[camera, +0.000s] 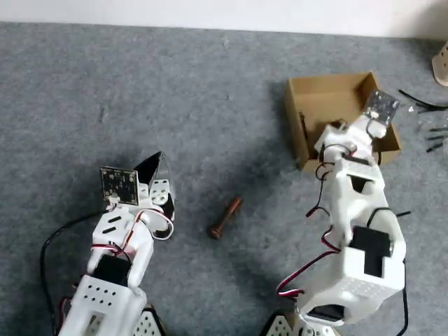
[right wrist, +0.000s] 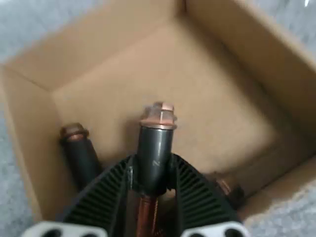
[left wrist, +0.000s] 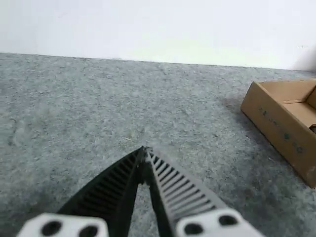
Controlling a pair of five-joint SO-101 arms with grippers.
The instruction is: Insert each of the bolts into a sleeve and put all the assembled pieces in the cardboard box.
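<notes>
A copper bolt (camera: 225, 217) lies loose on the grey mat between the two arms. My left gripper (left wrist: 144, 154) is shut with nothing in it and hovers low over the mat, left of the bolt (camera: 158, 170). My right gripper (right wrist: 152, 170) is shut on a black sleeve (right wrist: 154, 148) with a copper bolt head (right wrist: 159, 114) sticking out of its end, held inside the cardboard box (right wrist: 103, 64). A second assembled piece (right wrist: 79, 154) leans in the box beside it, and part of a third (right wrist: 226, 188) shows on the other side. The right arm (camera: 357, 189) covers part of the box (camera: 325, 84).
Black cables and small parts (camera: 428, 129) lie right of the box, and a beige object (camera: 442, 63) sits at the far right edge. A white wall (left wrist: 158, 24) borders the mat's far side. The box (left wrist: 284, 123) stands off to the left gripper's right.
</notes>
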